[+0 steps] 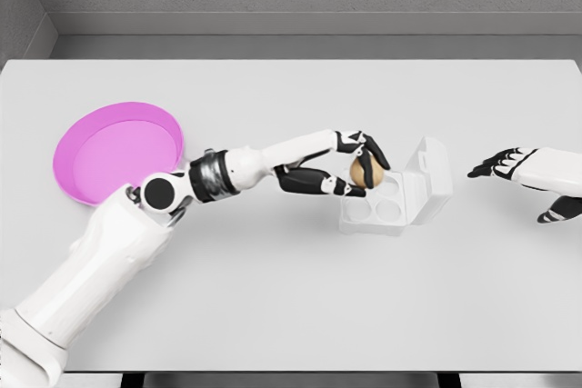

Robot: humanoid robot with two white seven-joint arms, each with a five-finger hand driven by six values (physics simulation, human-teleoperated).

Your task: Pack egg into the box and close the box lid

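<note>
One egg (363,171) is sitting pinched between the thumb and fingers of the left hand (350,170), which is reaching across the white table (273,297) and hovering over the single white box (400,193) — its lid standing open at the box's three o'clock side, its round cups showing at six o'clock of the egg. One pink plate (118,152) is lying at nine o'clock. The right hand (509,165) is resting at three o'clock, fingers loosely spread and holding nothing.

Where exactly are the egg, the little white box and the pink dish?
egg (362,170): head view, on its brown shell between the left hand's fingers.
box (373,213): head view, on its cupped tray.
pink dish (118,154): head view, on its bare floor.
</note>
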